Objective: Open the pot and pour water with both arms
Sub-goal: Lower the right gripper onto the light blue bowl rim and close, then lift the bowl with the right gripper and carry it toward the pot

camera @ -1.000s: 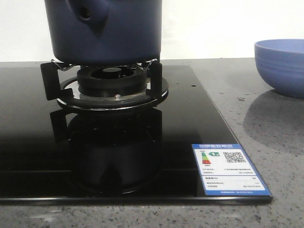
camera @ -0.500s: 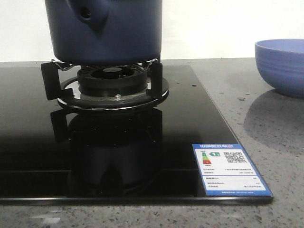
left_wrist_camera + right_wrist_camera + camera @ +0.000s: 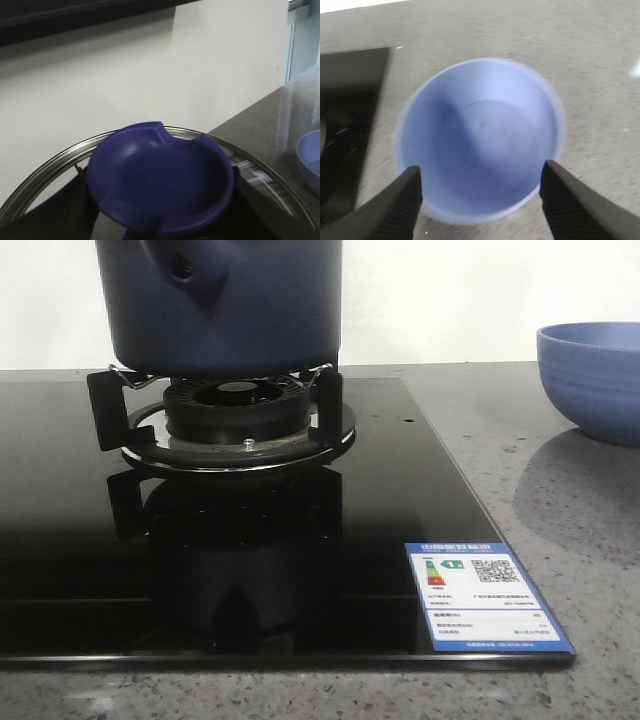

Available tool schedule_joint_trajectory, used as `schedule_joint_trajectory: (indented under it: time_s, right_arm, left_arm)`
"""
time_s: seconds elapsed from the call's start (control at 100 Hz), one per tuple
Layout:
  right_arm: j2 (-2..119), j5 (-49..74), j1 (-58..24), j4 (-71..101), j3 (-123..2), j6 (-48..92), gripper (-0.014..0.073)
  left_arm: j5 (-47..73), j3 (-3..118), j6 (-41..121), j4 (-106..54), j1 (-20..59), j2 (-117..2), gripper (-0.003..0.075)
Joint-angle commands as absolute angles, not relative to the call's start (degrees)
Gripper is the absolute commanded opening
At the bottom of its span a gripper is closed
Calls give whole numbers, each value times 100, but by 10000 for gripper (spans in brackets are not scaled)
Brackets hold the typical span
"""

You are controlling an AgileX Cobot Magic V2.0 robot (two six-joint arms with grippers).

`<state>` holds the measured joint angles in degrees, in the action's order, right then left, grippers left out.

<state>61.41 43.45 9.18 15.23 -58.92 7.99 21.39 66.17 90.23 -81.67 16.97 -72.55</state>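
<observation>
Navy pot (image 3: 225, 305) sits on the burner at the counter's (image 3: 560, 510) left; your left gripper's state I cannot tell, close over the lid (image 3: 160, 185). Right gripper (image 3: 480, 197) spreads apart above the bowl (image 3: 480, 137). Next, grasp the lid knob.

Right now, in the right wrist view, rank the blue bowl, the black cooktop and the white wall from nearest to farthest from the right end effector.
1. Blue bowl: directly below the open right end effector.
2. Black cooktop: beside the bowl, on the robot's left.
3. White wall: beyond the far edge of the counter.
</observation>
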Motion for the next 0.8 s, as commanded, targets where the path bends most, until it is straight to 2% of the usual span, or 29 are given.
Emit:
schedule_joint_trajectory:
  time_s: [0.0,0.17,0.47,0.59,0.6,0.66,0.67,0.68,0.72,0.79]
  right_arm:
    - [6624,4419,1217,1494,-6514,743,451]
    - [7619,4907,1552,1494,-7198,730,451]
    - [8647,5154,1622,1463,-7417,730,429]
    - [8852,5131,1622,1463,-7417,730,284]
    - [8868,5131,1622,1463,-7417,730,247]
    - [8896,5103,1622,1463,-7417,730,157]
    - [8906,5090,1622,1463,-7417,730,117]
    - [8904,5090,1622,1463,-7417,730,117]
    - [8904,5074,1622,1463,-7417,730,28]
    - [8904,5049,1622,1463,-7417,730,-71]
  left_arm:
    - [1975,6855,8920,-8467,1503,-6958,318]
    - [2239,6855,8555,-8479,850,-6907,318]
    - [2667,6855,8379,-8479,20,-6907,318]
    - [2667,6855,8379,-8479,-35,-6907,318]
    - [2657,6855,8379,-8464,-35,-6907,318]
    - [2657,6855,8379,-8458,-35,-6907,318]
    - [2657,6855,8379,-8458,-35,-6907,318]
    - [2657,6855,8379,-8458,-35,-6907,318]
    - [2657,6855,8379,-8458,-35,-6907,318]
    - [2657,6855,8379,-8458,-35,-6921,318]
